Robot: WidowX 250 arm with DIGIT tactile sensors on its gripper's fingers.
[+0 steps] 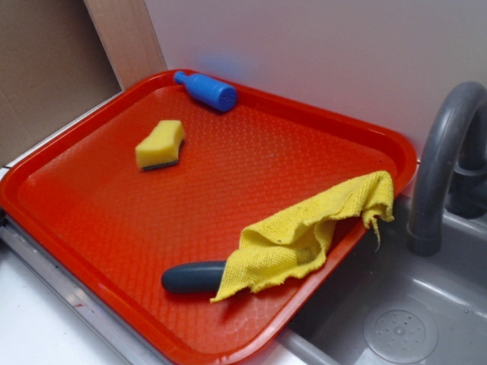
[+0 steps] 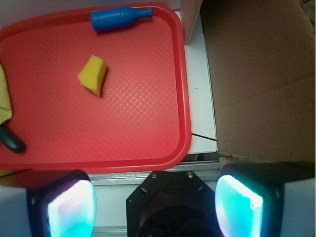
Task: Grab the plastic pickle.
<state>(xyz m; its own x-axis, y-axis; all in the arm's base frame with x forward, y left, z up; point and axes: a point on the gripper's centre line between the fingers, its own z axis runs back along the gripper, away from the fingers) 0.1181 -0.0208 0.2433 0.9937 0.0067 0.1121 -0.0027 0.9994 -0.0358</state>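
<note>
Over the tray's edge, in the wrist view, the claw (image 2: 155,202) hangs with its two glowing pads spread wide apart, holding nothing. On the red tray (image 1: 99,220), with its fine diamond-textured plastic, the plastic pickle (image 1: 192,277), smooth and dark slate-green, lies near the front rim, one end tucked under a nubbly yellow cloth (image 1: 304,236). A porous yellow sponge (image 1: 160,144) and a blue bottle (image 1: 205,90) lie farther back.
</note>
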